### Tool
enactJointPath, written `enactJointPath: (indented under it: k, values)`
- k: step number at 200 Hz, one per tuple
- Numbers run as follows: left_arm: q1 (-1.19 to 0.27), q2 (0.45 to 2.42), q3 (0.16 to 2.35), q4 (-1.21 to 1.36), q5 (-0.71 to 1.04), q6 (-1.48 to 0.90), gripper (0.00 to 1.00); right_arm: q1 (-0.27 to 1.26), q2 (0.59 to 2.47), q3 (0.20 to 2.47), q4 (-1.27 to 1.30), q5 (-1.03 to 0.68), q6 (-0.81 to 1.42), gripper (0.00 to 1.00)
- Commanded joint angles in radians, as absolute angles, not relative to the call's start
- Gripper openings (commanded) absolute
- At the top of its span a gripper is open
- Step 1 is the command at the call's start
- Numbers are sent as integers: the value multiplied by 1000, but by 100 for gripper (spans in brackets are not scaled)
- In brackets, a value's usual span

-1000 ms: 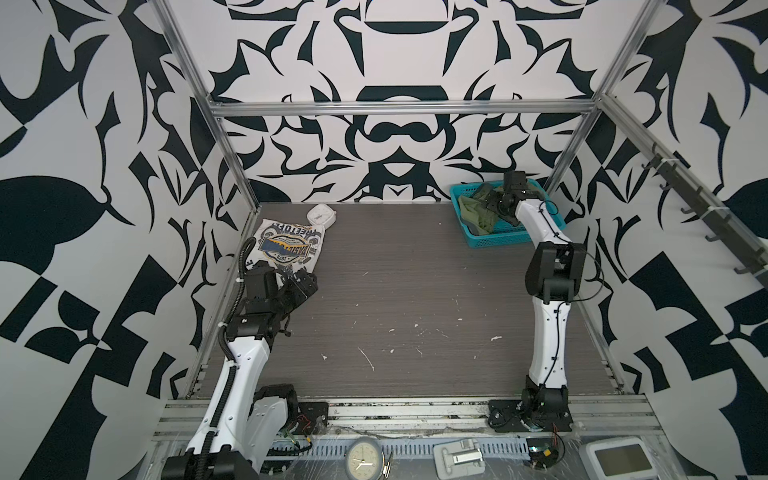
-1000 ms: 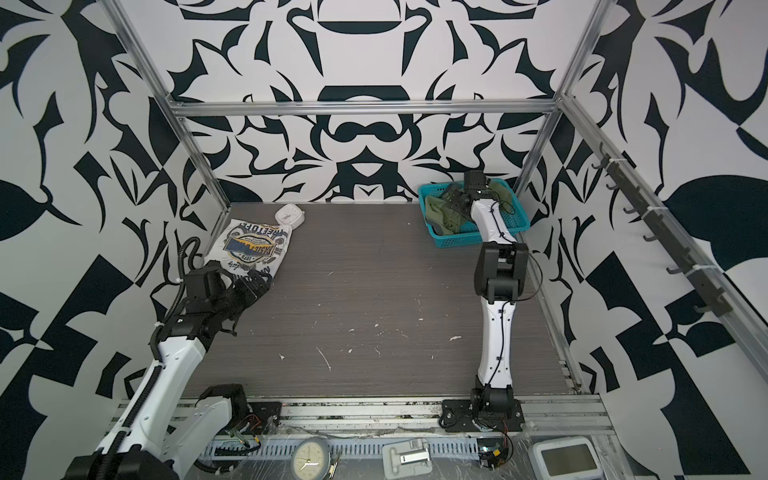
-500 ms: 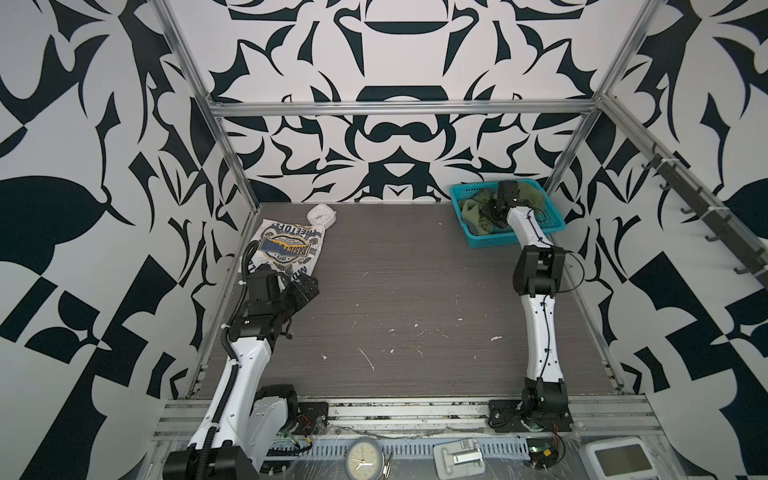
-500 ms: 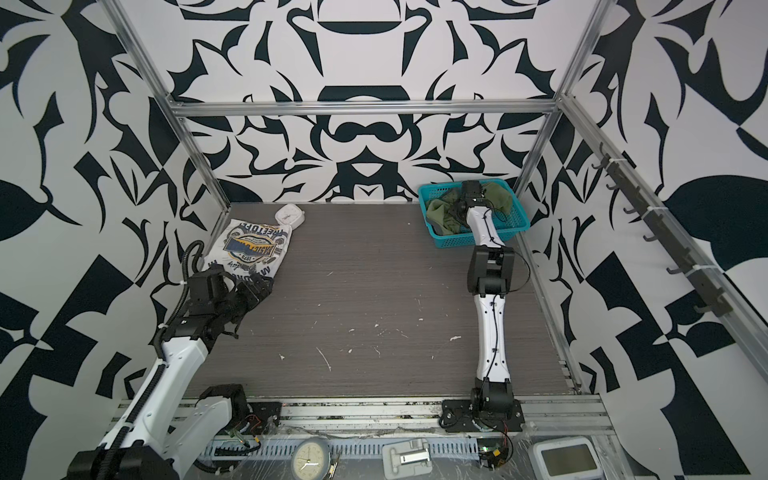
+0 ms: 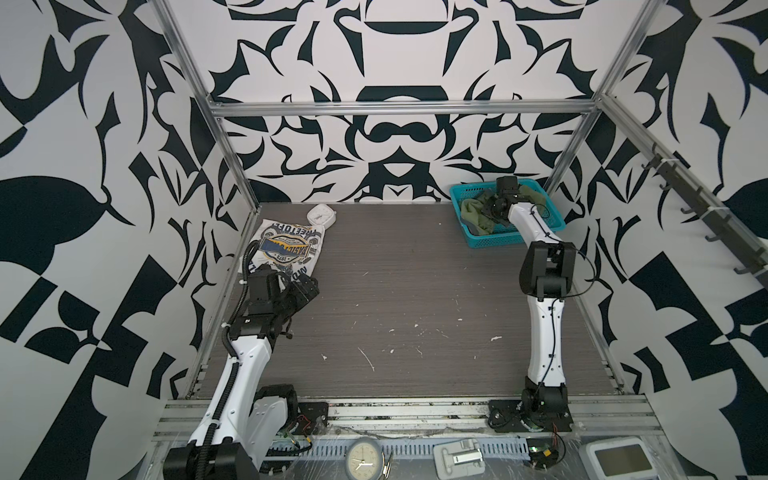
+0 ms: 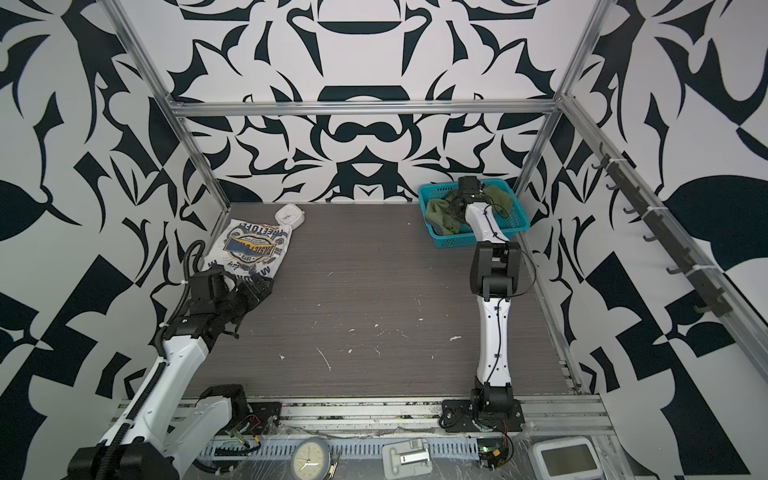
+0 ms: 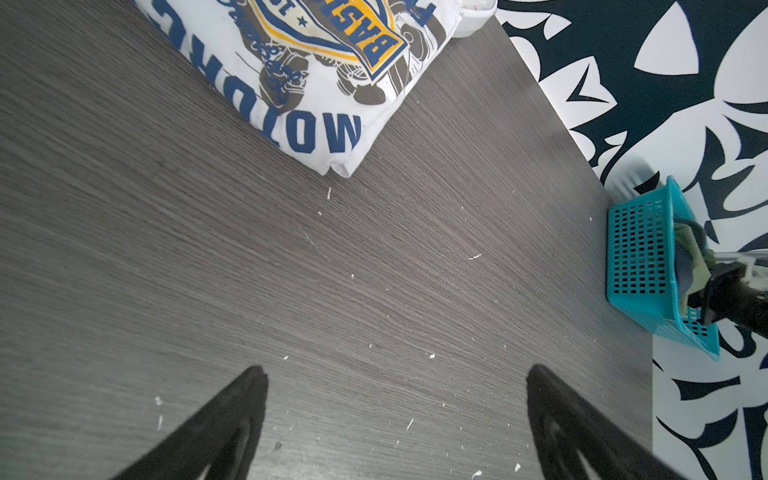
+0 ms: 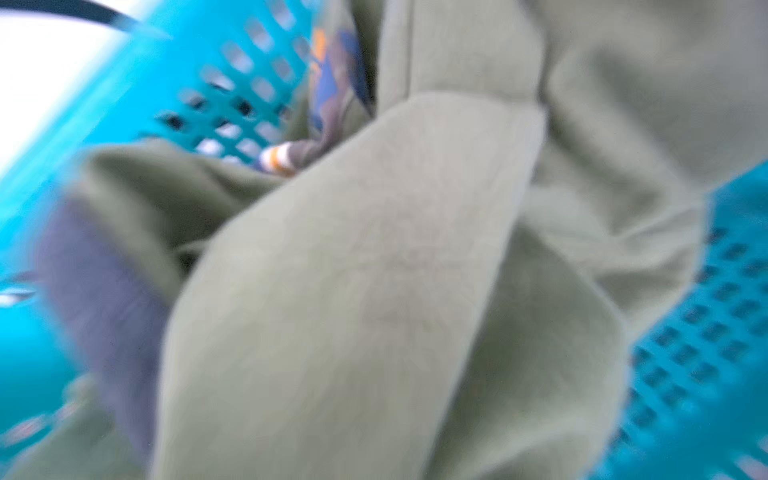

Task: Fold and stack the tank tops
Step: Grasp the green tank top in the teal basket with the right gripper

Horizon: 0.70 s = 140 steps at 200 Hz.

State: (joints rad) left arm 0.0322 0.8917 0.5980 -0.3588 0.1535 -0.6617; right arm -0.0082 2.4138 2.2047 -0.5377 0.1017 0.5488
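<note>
Fetching the second shirt, by the look of it. Reaching down into the teal plastic mesh basket with the right gripper, set in among the folds of the crumpled olive green tank top with dark trim. Directly under and around that gripper, then: touching or all but touching, with no gap to cross, only a lift to make.

No telling whether pressed together on cloth or spread. Hidden by the wrist and the heap in both top views, and nothing but blurred olive cloth and basket wall in the right wrist view, with no fingers in sight.

No clear long axis to the heap. Bunched and strewn along the basket's length from end to end, with a scrap of blue and yellow print showing deeper in.

Well apart from the basket, across the dark wood-grain table: the folded white tank top with blue-yellow emblem, lying flat. Likewise well apart from the basket: the left gripper, spread wide over bare tabletop, holding nothing.

Plainly the right arm's job, being the nearer by far. Probably calls for a lift high enough to clear the basket's wall, minding cloth snagging on the mesh and dragging the light basket along.
</note>
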Motion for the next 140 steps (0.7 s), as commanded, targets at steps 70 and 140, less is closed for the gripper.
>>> enactJointPath:
  k: [70,140]
  values:
    - [32,862,576,-371,163,-661,100,55,1999,2035,-417,217,469,0]
    - [32,874,576,-366,184,-674,100,182,1737,2131,-477,276,344,0]
